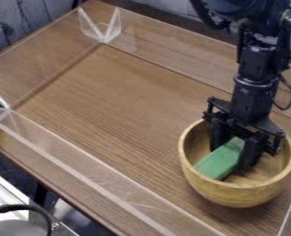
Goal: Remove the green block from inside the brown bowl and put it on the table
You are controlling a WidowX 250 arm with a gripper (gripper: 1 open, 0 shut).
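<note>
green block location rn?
In the camera view, the green block sits at lower right, inside the brown bowl, with the gripper shut on its far end, near the table's right edge.

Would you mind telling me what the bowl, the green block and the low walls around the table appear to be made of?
The bowl looks like light tan wood with a smooth finish, judging by its warm tone and thick rim. The green block is plain and matte, perhaps painted wood or plastic; the picture cannot settle it. The low walls look like clear plastic: the table shows through them.
</note>
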